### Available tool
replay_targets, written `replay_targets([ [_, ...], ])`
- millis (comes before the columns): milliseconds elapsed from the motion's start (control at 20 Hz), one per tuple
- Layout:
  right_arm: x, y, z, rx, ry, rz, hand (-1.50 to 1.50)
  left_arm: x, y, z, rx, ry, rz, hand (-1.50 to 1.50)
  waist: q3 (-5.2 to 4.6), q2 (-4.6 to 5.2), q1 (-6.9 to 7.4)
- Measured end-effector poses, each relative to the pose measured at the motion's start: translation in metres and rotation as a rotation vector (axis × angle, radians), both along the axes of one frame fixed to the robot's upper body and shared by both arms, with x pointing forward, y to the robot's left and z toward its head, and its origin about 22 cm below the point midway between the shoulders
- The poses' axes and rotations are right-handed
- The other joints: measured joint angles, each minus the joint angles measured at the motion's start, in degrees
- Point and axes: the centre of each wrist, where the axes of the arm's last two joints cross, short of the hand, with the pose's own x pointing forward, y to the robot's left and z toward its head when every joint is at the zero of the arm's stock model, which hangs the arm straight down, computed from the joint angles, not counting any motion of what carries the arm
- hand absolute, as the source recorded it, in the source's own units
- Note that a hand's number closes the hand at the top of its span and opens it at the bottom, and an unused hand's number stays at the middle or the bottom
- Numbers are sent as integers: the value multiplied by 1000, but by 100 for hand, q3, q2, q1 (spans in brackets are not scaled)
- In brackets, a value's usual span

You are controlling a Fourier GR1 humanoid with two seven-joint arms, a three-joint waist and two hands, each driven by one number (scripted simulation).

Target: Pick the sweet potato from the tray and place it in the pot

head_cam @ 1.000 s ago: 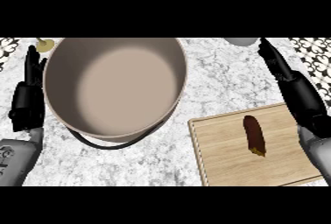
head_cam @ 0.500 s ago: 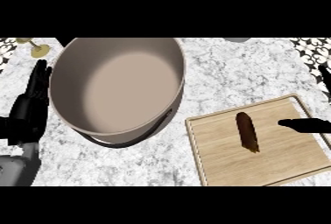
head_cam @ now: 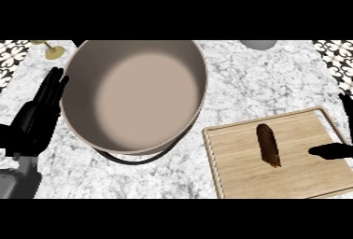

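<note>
A dark brown sweet potato lies lengthwise on the wooden tray at the lower right. A large beige pot with a black handle fills the middle left of the counter. My right hand shows only at the right edge, over the tray, its thumb pointing toward the sweet potato with a small gap between them. My left hand rests open beside the pot's left wall, fingers straight and pointing up.
A gold-stemmed glass stands at the top left behind the pot. A grey round object sits at the top edge. Patterned tiles border the marble counter at both upper corners.
My right hand has come down from the upper right and now sits at the tray's right side near the sweet potato. The view has shifted slightly.
</note>
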Motion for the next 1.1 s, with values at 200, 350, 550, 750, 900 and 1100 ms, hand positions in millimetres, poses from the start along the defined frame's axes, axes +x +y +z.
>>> replay_targets([
  [200, 13, 20, 25, -33, 57, -20, -150, -2, 0, 3, -13, 37, -27, 0, -15, -53, 18],
  [350, 20, 38, 45, -28, 118, -37, -150, -4, 2, 4, -23, 51, -33, 0, -20, -73, 8],
  [550, 29, 71, 67, 3, 198, -72, -150, -6, 1, 5, -28, 60, -44, 0, -15, -76, 30],
  [750, 33, 97, 89, 22, 250, -103, -150, -10, 1, 7, -33, 67, -56, 0, -5, -83, 45],
  [900, 34, 112, 99, 53, 262, -92, -150, -12, 1, 7, -34, 70, -61, 0, 9, -77, 59],
  [1100, 32, 131, 99, 88, 265, -70, -150, -15, -1, 8, -34, 70, -66, 0, 24, -60, 82],
])
